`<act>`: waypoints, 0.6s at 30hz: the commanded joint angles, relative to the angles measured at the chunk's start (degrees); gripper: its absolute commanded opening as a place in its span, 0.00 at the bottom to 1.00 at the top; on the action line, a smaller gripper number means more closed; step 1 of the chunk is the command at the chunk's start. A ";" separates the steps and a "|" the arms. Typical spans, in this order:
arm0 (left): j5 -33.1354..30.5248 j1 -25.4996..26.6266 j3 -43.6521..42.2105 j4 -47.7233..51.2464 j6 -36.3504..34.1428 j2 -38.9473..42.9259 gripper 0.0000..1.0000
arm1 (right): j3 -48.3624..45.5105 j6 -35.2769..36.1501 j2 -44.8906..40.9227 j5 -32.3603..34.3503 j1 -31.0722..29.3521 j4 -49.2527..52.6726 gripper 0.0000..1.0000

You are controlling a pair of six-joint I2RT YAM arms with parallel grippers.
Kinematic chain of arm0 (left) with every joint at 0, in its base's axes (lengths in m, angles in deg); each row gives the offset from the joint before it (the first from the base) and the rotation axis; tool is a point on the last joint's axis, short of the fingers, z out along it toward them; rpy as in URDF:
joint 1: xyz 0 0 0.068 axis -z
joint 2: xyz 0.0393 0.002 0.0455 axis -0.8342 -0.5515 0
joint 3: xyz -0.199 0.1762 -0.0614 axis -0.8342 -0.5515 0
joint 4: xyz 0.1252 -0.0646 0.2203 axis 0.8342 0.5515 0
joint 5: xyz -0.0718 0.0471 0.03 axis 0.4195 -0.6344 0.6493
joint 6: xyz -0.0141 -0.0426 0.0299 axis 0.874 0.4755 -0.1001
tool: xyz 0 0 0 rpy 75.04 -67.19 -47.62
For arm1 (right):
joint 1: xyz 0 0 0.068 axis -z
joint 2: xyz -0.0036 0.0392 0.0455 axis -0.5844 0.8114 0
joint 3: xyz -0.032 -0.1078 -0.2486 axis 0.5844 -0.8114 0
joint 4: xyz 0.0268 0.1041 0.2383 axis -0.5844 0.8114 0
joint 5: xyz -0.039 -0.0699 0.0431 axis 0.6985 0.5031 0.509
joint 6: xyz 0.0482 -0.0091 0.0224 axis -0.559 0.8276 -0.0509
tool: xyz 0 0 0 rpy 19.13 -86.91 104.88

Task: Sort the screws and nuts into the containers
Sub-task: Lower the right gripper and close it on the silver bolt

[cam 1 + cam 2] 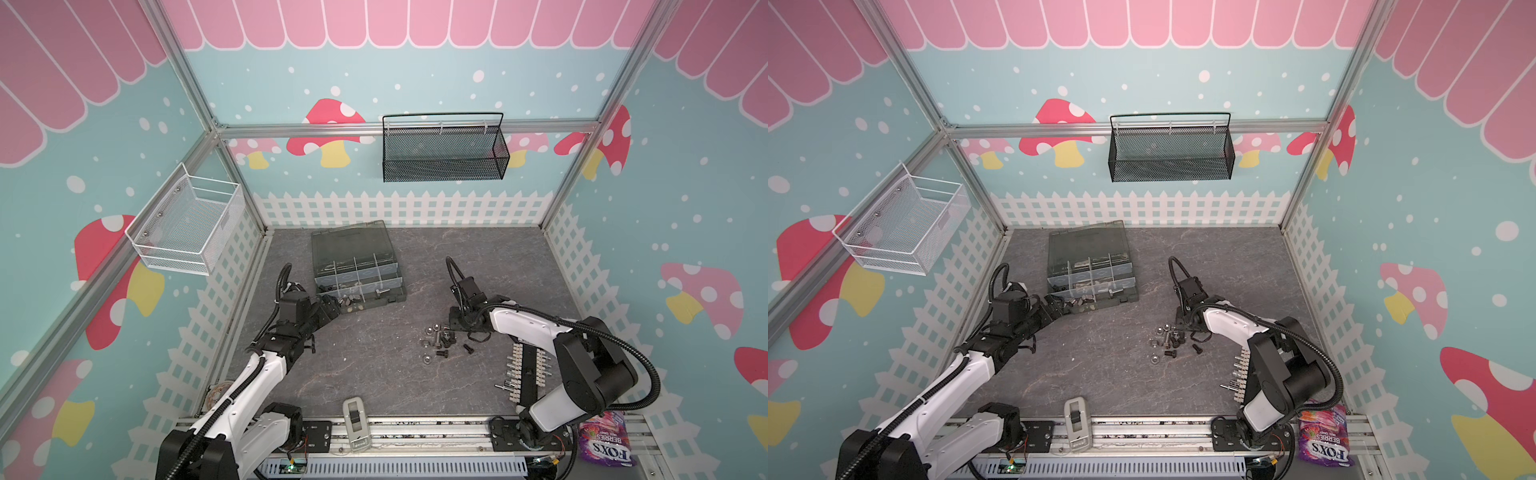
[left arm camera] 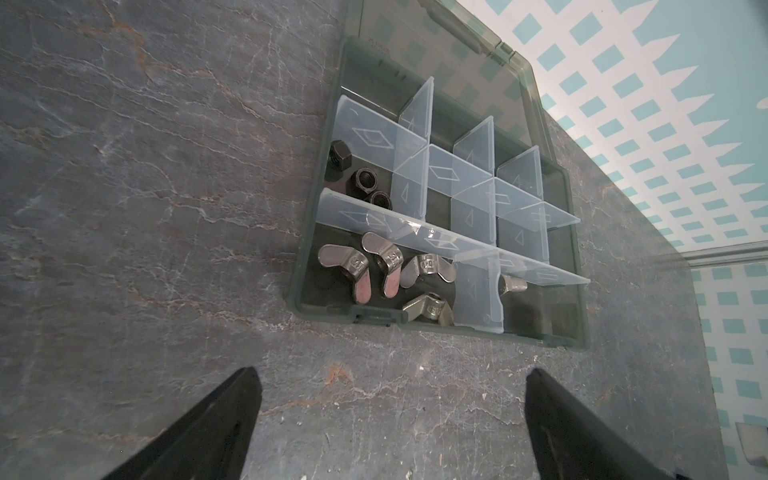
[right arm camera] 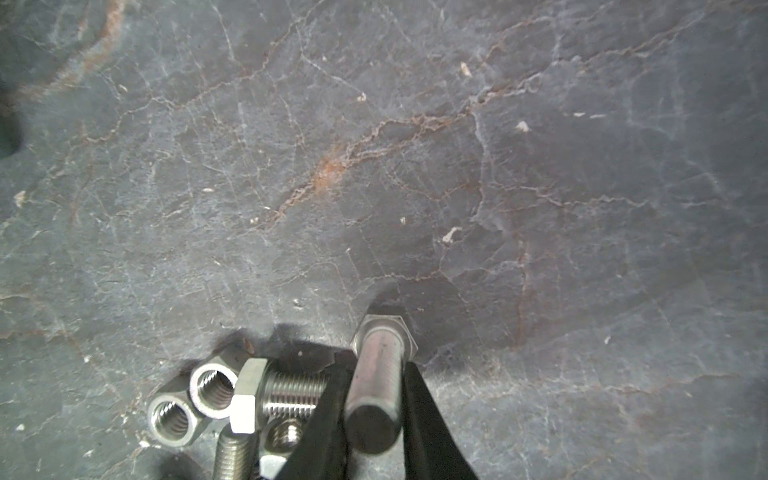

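Note:
My right gripper (image 3: 373,368) is shut on a silver screw (image 3: 377,386), gripped by its shaft with the hex head pointing down at the table. Beside it lies the pile of loose silver screws (image 3: 291,392) and hex nuts (image 3: 208,388), which both top views show with black ones too (image 1: 440,338) (image 1: 1169,337). My right gripper (image 1: 453,324) stands at that pile's far edge. The containers are compartments of the open grey organizer box (image 1: 332,249) (image 2: 575,249). One holds silver wing nuts (image 2: 357,266), another black hex nuts (image 2: 365,178). My left gripper (image 2: 392,372) (image 1: 332,306) hangs open and empty by the box's front left corner.
A white terminal strip (image 1: 515,374) lies by the right arm's base. A black mesh basket (image 1: 444,149) hangs on the back wall and a white wire basket (image 1: 187,224) on the left wall. A candy bag (image 1: 606,440) and a small grey device (image 1: 355,424) sit at the front edge.

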 commanded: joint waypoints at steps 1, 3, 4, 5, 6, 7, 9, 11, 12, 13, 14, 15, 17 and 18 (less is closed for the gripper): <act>0.22 -0.40 1.35 -0.17 0.50 -0.08 1.00 | 1.83 -0.17 1.36 1.36 0.27 -0.79 0.25; 0.18 -0.54 1.26 -0.17 0.47 -0.11 1.00 | 2.10 -0.12 1.70 1.50 0.32 -0.81 0.25; 0.31 -0.49 1.25 -0.11 0.44 -0.05 1.00 | 2.17 -0.20 1.79 1.57 0.30 -0.79 0.24; 0.31 -0.48 1.25 -0.10 0.38 -0.09 1.00 | 2.23 -0.19 1.87 1.65 0.36 -0.78 0.24; 0.27 -0.47 1.16 -0.11 0.45 -0.11 1.00 | 2.29 -0.12 1.81 1.72 0.41 -0.77 0.23; 0.31 -0.54 1.18 -0.15 0.40 -0.09 1.00 | 2.27 -0.12 1.88 1.74 0.43 -0.78 0.22; 0.30 -0.48 1.07 -0.11 0.40 -0.02 1.00 | 2.24 -0.20 1.76 1.74 0.45 -0.76 0.19; 0.41 -0.48 0.99 -0.11 0.42 -0.03 1.00 | 2.26 -0.19 1.43 1.25 0.41 -0.81 0.13; 0.43 -0.53 0.99 -0.01 0.40 0.06 1.00 | 2.41 -0.12 1.30 0.92 0.41 -0.80 0.11; 0.41 -0.50 1.01 -0.02 0.39 0.21 1.00 | 2.45 -0.10 1.06 0.16 0.47 -0.94 0.09; 0.34 -0.51 1.06 -0.01 0.44 0.20 1.00 | 2.44 -0.05 0.85 -0.73 0.43 -1.33 0.08; 0.40 -0.47 1.12 0.07 0.41 0.32 1.00 | 2.45 0.27 0.44 -2.15 0.40 -2.01 0.07; 0.34 -0.50 1.22 0.23 0.29 0.50 1.00 | 2.45 0.77 -0.69 -6.15 0.37 -4.12 0.06; 0.32 -0.53 1.20 0.29 0.22 0.64 1.00 | 2.52 0.99 -1.18 -9.67 0.38 -5.72 0.05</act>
